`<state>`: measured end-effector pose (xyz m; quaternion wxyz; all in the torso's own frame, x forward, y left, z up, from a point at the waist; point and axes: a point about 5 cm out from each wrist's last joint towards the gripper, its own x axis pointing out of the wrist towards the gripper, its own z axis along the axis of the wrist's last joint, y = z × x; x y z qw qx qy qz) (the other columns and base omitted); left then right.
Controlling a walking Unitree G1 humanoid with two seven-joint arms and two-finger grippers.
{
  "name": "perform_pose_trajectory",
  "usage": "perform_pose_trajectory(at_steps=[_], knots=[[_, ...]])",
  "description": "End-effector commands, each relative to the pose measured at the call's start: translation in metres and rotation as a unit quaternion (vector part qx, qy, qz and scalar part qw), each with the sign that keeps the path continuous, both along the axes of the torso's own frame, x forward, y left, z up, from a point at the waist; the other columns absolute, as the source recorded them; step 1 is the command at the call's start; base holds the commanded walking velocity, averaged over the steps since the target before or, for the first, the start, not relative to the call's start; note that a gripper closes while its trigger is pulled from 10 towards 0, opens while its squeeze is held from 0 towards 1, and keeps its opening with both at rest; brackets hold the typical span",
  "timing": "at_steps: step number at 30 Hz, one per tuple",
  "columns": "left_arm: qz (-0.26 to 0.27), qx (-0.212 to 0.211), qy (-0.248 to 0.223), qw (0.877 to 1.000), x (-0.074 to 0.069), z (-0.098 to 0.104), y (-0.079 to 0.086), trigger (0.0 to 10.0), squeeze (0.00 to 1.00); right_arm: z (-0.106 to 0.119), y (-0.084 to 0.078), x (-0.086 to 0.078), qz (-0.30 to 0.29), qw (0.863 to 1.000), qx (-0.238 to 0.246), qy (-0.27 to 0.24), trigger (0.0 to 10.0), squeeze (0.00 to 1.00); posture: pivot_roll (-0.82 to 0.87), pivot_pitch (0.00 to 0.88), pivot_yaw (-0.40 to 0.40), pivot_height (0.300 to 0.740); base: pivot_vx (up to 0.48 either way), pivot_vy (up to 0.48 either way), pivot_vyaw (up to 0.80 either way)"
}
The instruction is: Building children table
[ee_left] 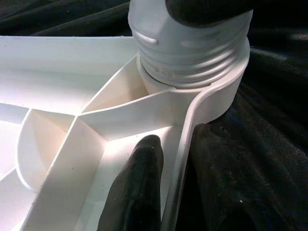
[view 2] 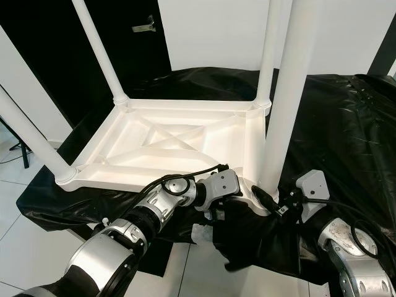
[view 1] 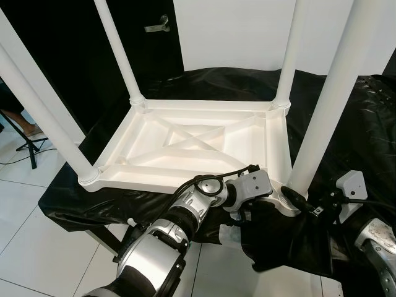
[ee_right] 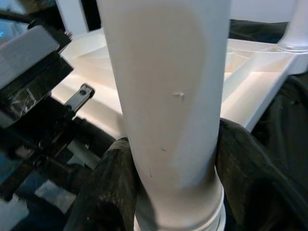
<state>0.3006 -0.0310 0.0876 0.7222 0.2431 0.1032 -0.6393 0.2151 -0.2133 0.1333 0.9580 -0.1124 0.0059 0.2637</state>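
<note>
The white children's table [view 1: 185, 133] lies upside down on black cloth, all its legs pointing up. My right gripper [ee_right: 173, 159] is shut on the near right leg [view 1: 334, 99] just above its base, one finger on each side. The leg's threaded end [ee_left: 192, 53] sits in the corner socket [ee_left: 226, 91], with thread still showing above it. My left gripper [view 1: 279, 197] reaches in at that same corner and is closed on the table's rim. One of its fingers [ee_left: 134, 187] rests inside the underside by the rim, and the other lies outside the rim.
Black cloth [view 1: 346, 124] covers the low platform under the table. White tiled floor [view 1: 37, 247] lies to the near left, with a stand's black legs [view 1: 28, 145] on it. A black door with a handle [view 1: 158, 25] stands behind. White scraps [view 1: 230, 234] lie below my left wrist.
</note>
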Motion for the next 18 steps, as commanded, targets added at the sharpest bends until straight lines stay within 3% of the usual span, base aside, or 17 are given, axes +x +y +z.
perform_pose_trajectory(at_steps=[1, 2, 3, 4, 5, 7, 8, 9, 13, 18], knots=[[0.147, 0.060, -0.010, 0.987, -0.010, -0.044, 0.011, 10.0, 0.00, -0.015, 0.014, -0.007, 0.013, 0.999, 0.017, 0.042, 0.0, 0.00, 0.01, 0.000, 0.083, 0.740, 0.000, 0.000, 0.00], [0.147, 0.060, -0.010, 0.987, -0.010, -0.044, 0.011, 10.0, 0.00, -0.015, 0.014, -0.007, 0.013, 0.999, 0.017, 0.042, 0.0, 0.00, 0.01, 0.000, 0.083, 0.740, 0.000, 0.000, 0.00], [0.146, 0.060, -0.010, 0.987, -0.010, -0.045, 0.011, 10.0, 0.00, -0.019, 0.022, -0.010, -0.044, 0.998, 0.040, 0.025, 0.0, 0.00, 0.02, 0.000, 0.086, 0.740, 0.000, 0.000, 0.00], [0.146, 0.060, -0.010, 0.987, -0.010, -0.045, 0.011, 10.0, 0.00, -0.019, 0.022, -0.010, -0.044, 0.998, 0.040, 0.025, 0.0, 0.00, 0.02, 0.000, 0.086, 0.740, 0.000, 0.000, 0.00], [0.145, 0.061, -0.010, 0.987, -0.010, -0.045, 0.011, 10.0, 0.00, -0.020, 0.027, -0.012, -0.094, 0.994, 0.056, 0.009, 0.0, 0.00, 0.02, 0.000, 0.085, 0.740, 0.000, 0.000, 0.00], [0.145, 0.062, -0.010, 0.987, -0.010, -0.045, 0.013, 10.0, 0.00, -0.020, 0.025, -0.016, -0.213, 0.974, 0.074, -0.032, 0.0, 0.00, 0.02, 0.000, 0.089, 0.740, 0.000, 0.000, 0.00], [0.145, 0.062, -0.010, 0.987, -0.010, -0.045, 0.013, 10.0, 0.00, -0.020, 0.025, -0.016, -0.213, 0.974, 0.074, -0.032, 0.0, 0.00, 0.02, 0.000, 0.089, 0.740, 0.000, 0.000, 0.00], [0.146, 0.063, -0.010, 0.987, -0.010, -0.045, 0.014, 10.0, 0.00, -0.019, 0.018, -0.018, -0.269, 0.959, 0.076, -0.051, 0.0, 0.00, 0.02, 0.000, 0.092, 0.740, 0.000, 0.000, 0.00], [0.145, 0.064, -0.010, 0.987, -0.010, -0.046, 0.014, 10.0, 0.00, -0.016, 0.009, -0.018, -0.312, 0.945, 0.078, -0.065, 0.0, 0.00, 0.02, 0.000, 0.091, 0.740, 0.000, 0.000, 0.00], [0.144, 0.063, -0.009, 0.987, -0.010, -0.046, 0.013, 10.0, 0.00, -0.014, 0.009, -0.019, -0.332, 0.937, 0.077, -0.073, 0.0, 0.00, 0.02, 0.000, 0.090, 0.740, 0.000, 0.000, 0.00]])
